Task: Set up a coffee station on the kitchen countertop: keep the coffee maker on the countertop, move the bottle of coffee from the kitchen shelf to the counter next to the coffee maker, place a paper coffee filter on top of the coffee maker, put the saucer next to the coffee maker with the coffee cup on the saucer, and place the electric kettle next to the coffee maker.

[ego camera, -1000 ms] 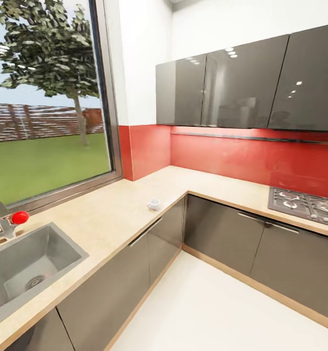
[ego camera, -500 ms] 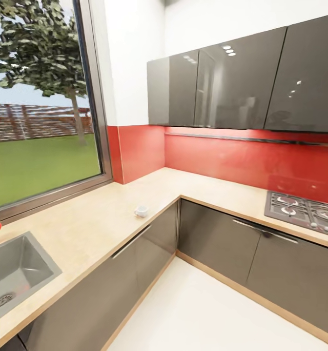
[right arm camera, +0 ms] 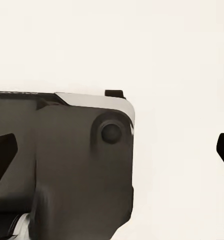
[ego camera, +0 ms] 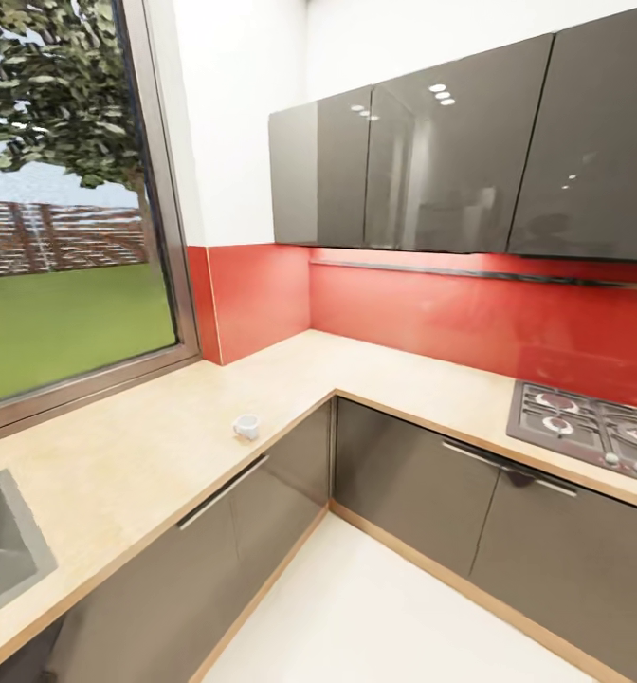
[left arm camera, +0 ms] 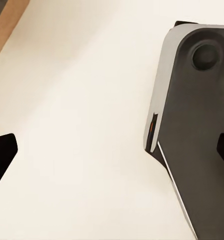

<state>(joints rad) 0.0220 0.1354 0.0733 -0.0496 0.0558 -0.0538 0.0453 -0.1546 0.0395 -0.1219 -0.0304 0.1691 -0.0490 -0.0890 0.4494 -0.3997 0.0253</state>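
White coffee cup (ego camera: 246,426) sits alone near the table's (ego camera: 119,455) front edge, short of the inner corner; both hands hang over the floor, fingers apart, neither evidently nearer.

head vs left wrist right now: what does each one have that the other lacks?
Head view: the coffee cup on the countertop, a sink corner, the stove, wall cabinets, the window.
Left wrist view: the left gripper, fingertips wide apart with nothing between, and a grey robot body part.
Both: pale floor.
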